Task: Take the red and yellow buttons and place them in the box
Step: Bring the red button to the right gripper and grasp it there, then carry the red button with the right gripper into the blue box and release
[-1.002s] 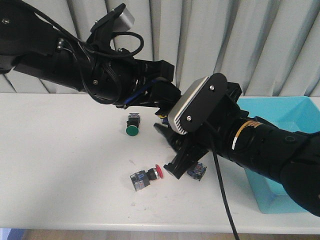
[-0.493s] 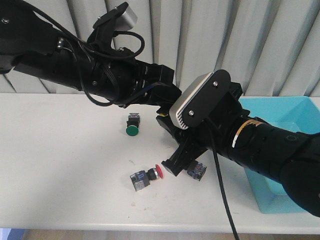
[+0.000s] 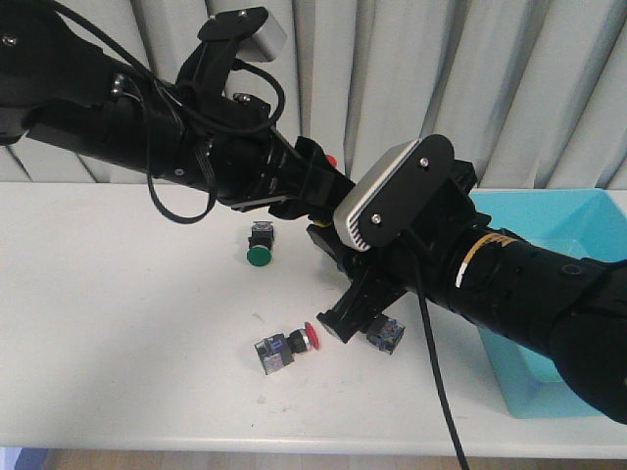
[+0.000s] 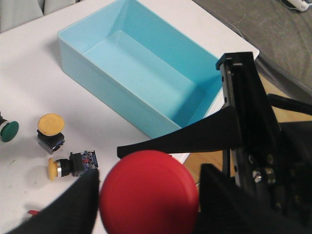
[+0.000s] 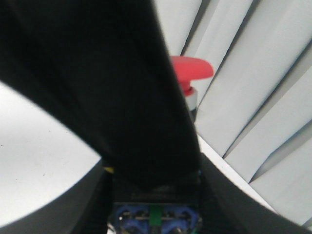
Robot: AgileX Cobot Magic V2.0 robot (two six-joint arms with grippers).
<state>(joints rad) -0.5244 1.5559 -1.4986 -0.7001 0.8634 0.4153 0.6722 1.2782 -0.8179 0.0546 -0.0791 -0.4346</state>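
Left claw (image 4: 146, 204) high above the table, gripping round glossy red button (image 4: 148, 195), right claw's state unclear

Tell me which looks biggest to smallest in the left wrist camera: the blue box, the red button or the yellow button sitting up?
1. The blue box looks biggest.
2. The red button comes next, but it sits right by the camera between the left gripper's fingers, so it looks larger than it is.
3. The upright yellow button looks smallest.
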